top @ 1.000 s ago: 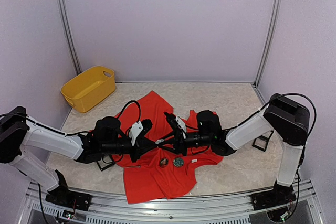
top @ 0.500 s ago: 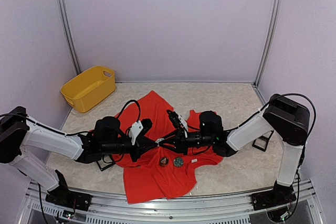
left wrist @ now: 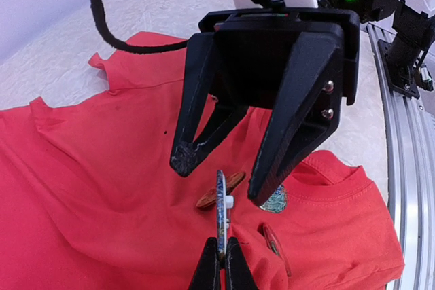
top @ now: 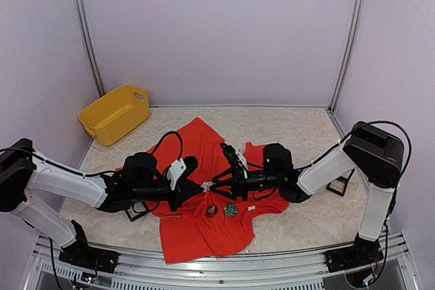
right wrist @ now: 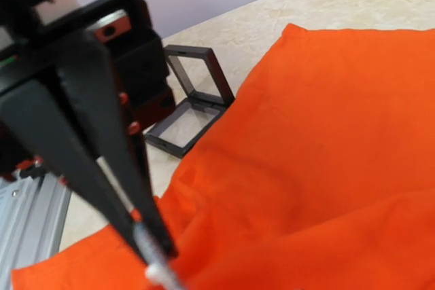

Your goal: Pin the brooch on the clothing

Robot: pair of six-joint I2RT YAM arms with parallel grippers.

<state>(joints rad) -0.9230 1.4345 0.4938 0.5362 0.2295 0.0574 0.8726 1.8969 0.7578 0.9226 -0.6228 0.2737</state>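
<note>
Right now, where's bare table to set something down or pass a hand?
Free: far table right of the yellow basket, behind the T-shirt; near-right strip between its hem and the black frame. Crowded: shirt centre, left end effector and right end effector meet at the brooch.

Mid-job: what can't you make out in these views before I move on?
- Left wrist view: the small round brooch pinched in the left gripper is edge-on, hiding its face and pin.
- Same view: whether the open right gripper touches it is unclear; top view too small.
- Right wrist view: the bottom edge cuts off the brooch, and the blurred left gripper covers part of the soft red cloth T-shirt.
</note>
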